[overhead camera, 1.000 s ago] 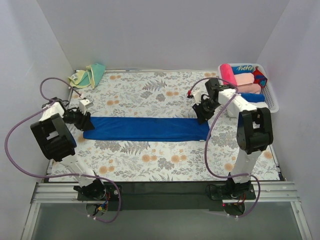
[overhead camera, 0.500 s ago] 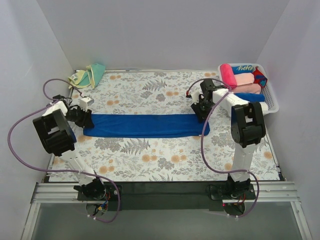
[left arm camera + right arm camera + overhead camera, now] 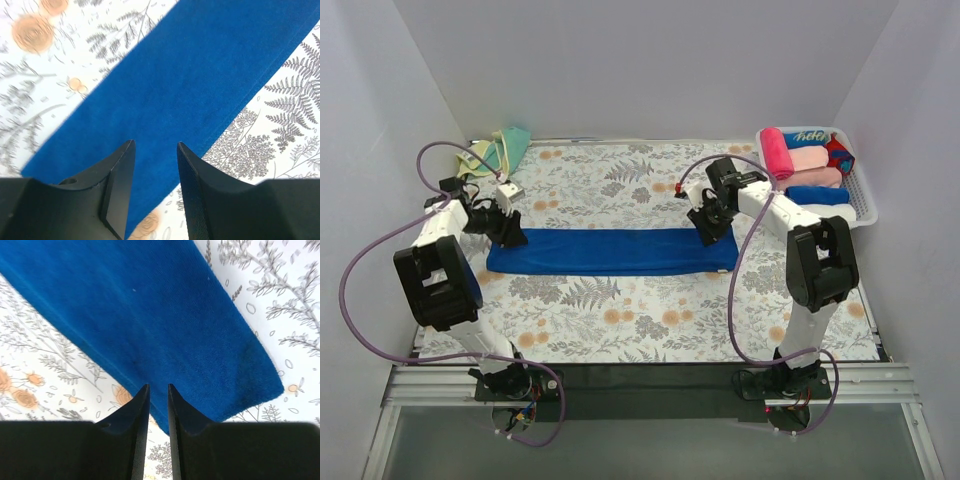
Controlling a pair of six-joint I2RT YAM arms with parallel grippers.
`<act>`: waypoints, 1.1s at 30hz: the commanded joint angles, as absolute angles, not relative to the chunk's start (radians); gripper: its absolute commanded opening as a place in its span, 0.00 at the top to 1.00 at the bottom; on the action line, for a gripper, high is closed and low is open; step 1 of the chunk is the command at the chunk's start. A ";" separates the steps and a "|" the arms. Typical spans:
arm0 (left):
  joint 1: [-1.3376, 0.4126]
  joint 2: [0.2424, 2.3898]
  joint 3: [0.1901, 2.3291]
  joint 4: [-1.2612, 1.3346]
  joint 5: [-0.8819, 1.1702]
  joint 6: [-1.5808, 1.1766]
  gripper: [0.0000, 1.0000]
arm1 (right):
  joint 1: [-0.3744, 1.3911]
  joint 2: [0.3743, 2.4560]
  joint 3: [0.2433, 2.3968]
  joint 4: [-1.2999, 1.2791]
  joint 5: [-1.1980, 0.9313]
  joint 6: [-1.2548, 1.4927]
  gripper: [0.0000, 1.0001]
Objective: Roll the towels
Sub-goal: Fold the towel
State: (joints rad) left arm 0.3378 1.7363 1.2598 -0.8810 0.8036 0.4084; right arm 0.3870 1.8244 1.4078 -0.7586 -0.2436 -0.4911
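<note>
The royal blue towel (image 3: 610, 251) lies flat as a long strip across the middle of the table. It also shows in the left wrist view (image 3: 200, 75) and the right wrist view (image 3: 165, 315). My left gripper (image 3: 512, 235) is over its left end by the far edge, open and empty (image 3: 155, 145). My right gripper (image 3: 708, 232) is over its right end by the far edge, with a narrow gap between its jaws and nothing in them (image 3: 158, 386). The pale yellow towel with the teal patch (image 3: 498, 152) lies bunched at the back left corner.
A white basket (image 3: 865, 200) at the back right holds several rolled towels, among them a pink one (image 3: 777, 148) and a blue one (image 3: 817, 195). The table has a floral cover (image 3: 620, 320). White walls close in the left, back and right sides.
Both grippers have moved inward, the left one also away from me, toward the towel's far edge. The blue towel has shifted slightly toward the back.
</note>
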 commanded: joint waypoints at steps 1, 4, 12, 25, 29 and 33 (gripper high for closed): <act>0.341 1.704 1.207 -0.810 0.799 0.324 0.64 | 0.377 1.874 1.390 -0.772 -0.225 -0.474 0.77; 0.342 1.713 1.193 -0.804 0.776 0.314 0.63 | 0.376 1.902 1.353 -0.770 -0.209 -0.477 0.76; 0.341 1.695 1.105 -0.770 0.697 0.316 0.63 | 0.371 1.905 1.233 -0.724 -0.121 -0.511 0.76; 0.342 1.591 1.107 -0.793 0.787 0.265 0.47 | 0.262 1.730 1.313 -0.738 -0.128 -0.267 0.47; 0.341 1.568 1.120 -0.778 0.788 0.235 0.46 | 0.250 1.747 1.282 -0.703 -0.019 -0.169 0.53; 0.342 1.559 1.123 -0.769 0.782 0.216 0.45 | 0.250 1.781 1.269 -0.666 0.066 -0.104 0.55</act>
State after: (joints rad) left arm 0.3393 1.6146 1.0943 -0.7826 0.7498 0.2413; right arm 0.2470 1.7615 1.2850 -0.7074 -0.0296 -0.1894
